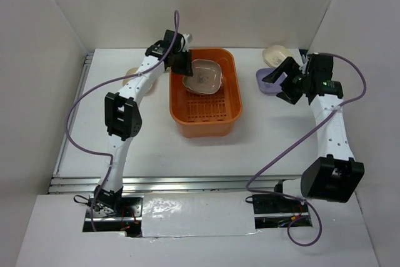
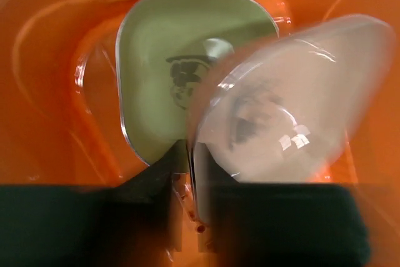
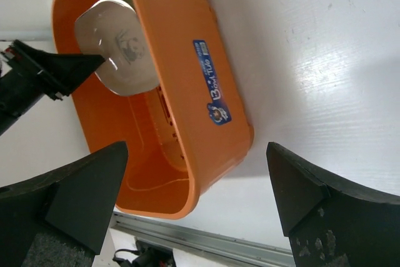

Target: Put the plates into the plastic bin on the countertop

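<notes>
My left gripper (image 1: 184,64) hangs over the far left end of the plastic bin (image 1: 206,130), which stands mid-countertop toward the far edge. Its jaws are only a slit apart, with the rim of a pale plate (image 2: 281,104) right at the tips. That plate is tilted and smeared with motion in the wrist view, so I cannot tell whether the pincer has it pinched or has let go. A green plate (image 2: 156,79) lies flat on the bin's floor directly beneath.

My worry is the drop. If the pale plate comes down edge-first onto the green one, it could chip, bounce, or end up propped against the bin's left wall instead of nesting. If the rim catches on a finger pad as I lift, it may be dragged up toward the bin's edge.

The right gripper (image 1: 278,87) is spread fully and holds nothing. It sits over a purple plate (image 1: 260,83) near the far right corner of the countertop (image 1: 275,142), with a cream plate (image 1: 275,54) just behind. A careless descent there could nudge the two together or push the purple one toward the right edge.
</notes>
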### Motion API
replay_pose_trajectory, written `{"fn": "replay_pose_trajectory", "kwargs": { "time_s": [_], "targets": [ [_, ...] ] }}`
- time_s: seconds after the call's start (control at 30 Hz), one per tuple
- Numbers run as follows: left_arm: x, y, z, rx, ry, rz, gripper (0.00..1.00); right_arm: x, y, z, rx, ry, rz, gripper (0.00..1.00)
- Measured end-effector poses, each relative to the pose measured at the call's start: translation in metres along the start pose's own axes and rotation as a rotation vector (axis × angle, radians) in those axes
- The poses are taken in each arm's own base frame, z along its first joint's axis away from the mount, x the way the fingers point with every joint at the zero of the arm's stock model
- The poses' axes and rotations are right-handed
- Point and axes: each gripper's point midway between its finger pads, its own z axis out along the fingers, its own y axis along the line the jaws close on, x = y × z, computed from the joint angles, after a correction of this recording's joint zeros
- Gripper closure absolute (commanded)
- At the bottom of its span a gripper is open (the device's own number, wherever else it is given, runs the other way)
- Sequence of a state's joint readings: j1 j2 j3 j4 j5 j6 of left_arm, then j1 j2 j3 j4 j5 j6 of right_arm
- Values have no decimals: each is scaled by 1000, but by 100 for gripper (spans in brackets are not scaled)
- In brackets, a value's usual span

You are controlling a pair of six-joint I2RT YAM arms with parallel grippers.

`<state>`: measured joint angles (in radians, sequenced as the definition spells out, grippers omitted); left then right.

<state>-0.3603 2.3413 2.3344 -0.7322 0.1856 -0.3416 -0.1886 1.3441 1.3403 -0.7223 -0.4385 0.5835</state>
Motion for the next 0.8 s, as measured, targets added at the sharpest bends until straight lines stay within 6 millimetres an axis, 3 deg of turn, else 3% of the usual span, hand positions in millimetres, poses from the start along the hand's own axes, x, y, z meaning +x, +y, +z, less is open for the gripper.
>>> {"fn": "replay_pose_trajectory", "kwargs": {
  "time_s": [0.07,0.1,0.27,0.37,0.47,0.57,0.67,0.73,0.8],
  "targets": [
    [-1,3,1,-26,-9,7,30,2,-6,2,9,5,9,0],
    [-3,4,1,-38,-16,6,4,3,-9,3,16,9,17,0],
    [-20,-8,-5,-63,-89,33,1,-3,-14,6,24,-8,35,0],
    [-44,-28,-30,-56,-170,57,1,-13,-19,17,42,-36,64,0],
    [-74,-61,-93,-34,-304,86,1,-29,-42,40,124,-84,148,0],
    [-92,-103,-184,25,-457,116,1,-43,-79,72,234,-125,268,0],
    [-96,-140,-284,120,-605,140,1,-44,-120,109,345,-129,364,0],
    [-90,-143,-336,144,-675,133,1,-46,-142,131,407,-118,415,0],
    [-77,-132,-369,126,-704,116,1,-51,-158,152,448,-117,448,0]
  ]
}}
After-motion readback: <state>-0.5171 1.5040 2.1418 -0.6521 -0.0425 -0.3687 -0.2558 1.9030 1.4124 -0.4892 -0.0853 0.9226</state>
